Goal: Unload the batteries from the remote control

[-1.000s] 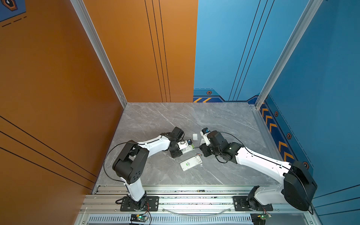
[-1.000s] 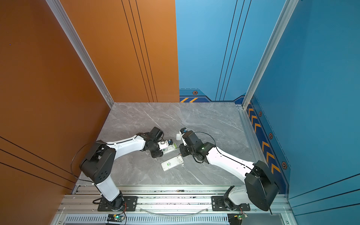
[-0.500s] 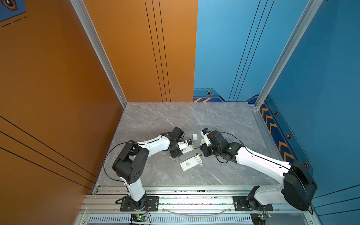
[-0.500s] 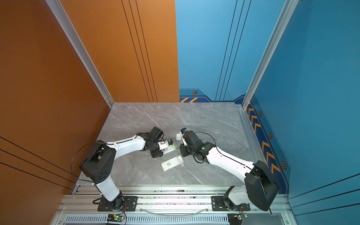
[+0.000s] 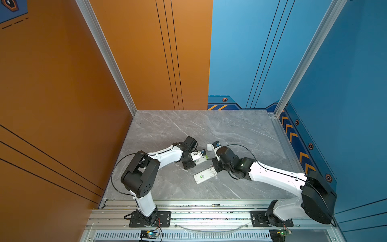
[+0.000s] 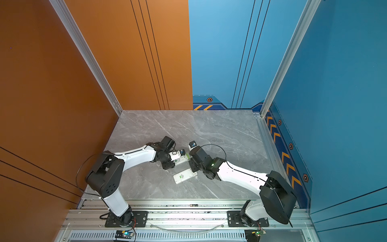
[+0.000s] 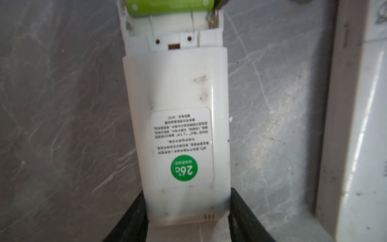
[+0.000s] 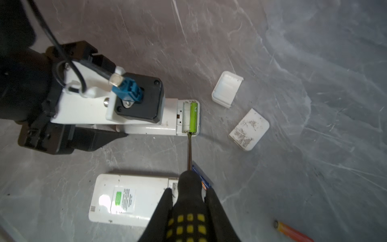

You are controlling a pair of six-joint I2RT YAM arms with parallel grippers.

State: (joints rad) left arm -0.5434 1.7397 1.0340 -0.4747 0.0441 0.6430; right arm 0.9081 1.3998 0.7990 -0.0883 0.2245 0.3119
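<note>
— Right wrist view: how far along?
— Both covers (image 8: pixel 227 89) are off. An orange battery (image 8: pixel 293 232) lies loose on the table (image 8: pixel 314 62). The green battery (image 8: pixel 193 117) sits in the remote (image 7: pixel 178 83) clamped by the left gripper (image 7: pixel 187 211); its neighbouring slot is empty.
— And the tool?
— The right gripper (image 8: pixel 188 199) clenches the screwdriver (image 8: pixel 190 150), tip at the green battery's end. Second remote (image 8: pixel 129 199): compartment hidden, possibly loaded.

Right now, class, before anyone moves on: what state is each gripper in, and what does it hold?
The left gripper is closed on the white remote.
The right gripper is closed on the screwdriver, tip at the green battery.
</note>
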